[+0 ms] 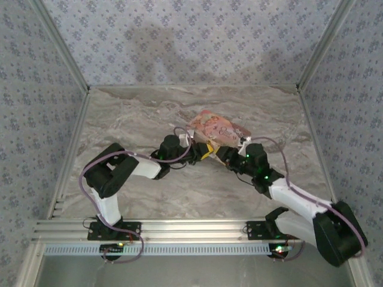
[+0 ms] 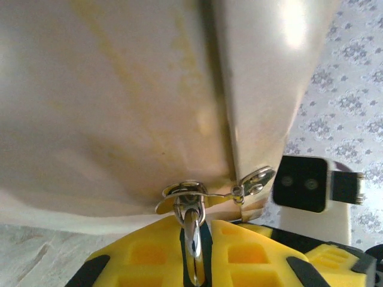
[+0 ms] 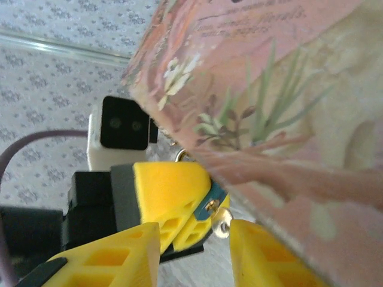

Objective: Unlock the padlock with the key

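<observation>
Where both arms meet over the middle of the table [image 1: 149,113], the pink box [image 1: 218,128] sits tilted between the two grippers, with its picture side facing the right wrist camera and its pale underside facing the left one. The padlock [image 3: 214,194] hangs at the box's lower edge. Its blue body shows in the right wrist view, pressed against a yellow finger of the left gripper [image 2: 192,242]. That gripper is closed narrow on the lock: the left wrist view shows a silver metal part pinched between its fingers [image 2: 149,254] and running up into the metal hasp [image 2: 182,192] on the box edge. A small ring fitting [image 2: 257,179] sits just beside the hasp. The right gripper [image 3: 194,232] is just below the lock, with its two yellow fingers apart, a clear gap between them and nothing clamped. A small round silver piece [image 3: 222,227] sits under the blue body, right at the inner edge of one right finger. It is too small and blurred to tell whether it is the key or whether it touches the finger. The grippers are nose to nose, nearly touching.
</observation>
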`<state>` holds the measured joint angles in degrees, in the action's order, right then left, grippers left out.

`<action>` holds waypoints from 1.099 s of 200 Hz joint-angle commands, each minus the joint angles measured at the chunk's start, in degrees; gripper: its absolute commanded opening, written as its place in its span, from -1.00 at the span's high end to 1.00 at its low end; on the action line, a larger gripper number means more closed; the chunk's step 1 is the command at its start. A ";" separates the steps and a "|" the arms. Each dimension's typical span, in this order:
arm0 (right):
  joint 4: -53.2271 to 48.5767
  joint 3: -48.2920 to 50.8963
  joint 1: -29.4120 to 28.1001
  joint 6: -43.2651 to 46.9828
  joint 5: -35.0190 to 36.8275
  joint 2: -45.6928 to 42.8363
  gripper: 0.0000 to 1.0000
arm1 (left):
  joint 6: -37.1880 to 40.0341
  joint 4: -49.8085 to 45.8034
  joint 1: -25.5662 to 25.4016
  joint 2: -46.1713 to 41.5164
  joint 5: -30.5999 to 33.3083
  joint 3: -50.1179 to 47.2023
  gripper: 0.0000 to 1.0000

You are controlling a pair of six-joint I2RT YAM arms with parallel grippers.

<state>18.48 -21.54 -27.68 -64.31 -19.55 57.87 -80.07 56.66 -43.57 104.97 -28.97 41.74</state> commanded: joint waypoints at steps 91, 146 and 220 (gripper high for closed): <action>-44.97 -19.05 2.59 38.99 -1.49 -3.21 0.37 | 1.66 -1.96 -0.14 -2.70 -2.88 3.06 1.00; -49.77 -28.37 -4.80 46.86 6.10 4.38 0.19 | 1.57 -5.31 0.22 -4.37 -4.25 4.40 1.00; -51.86 -35.00 -11.49 54.03 19.29 13.34 0.08 | -0.26 -6.58 1.13 -5.11 -6.09 5.29 1.00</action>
<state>-30.83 -53.39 -38.02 -14.31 -6.11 68.95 -80.16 47.79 -42.76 102.32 -32.64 44.40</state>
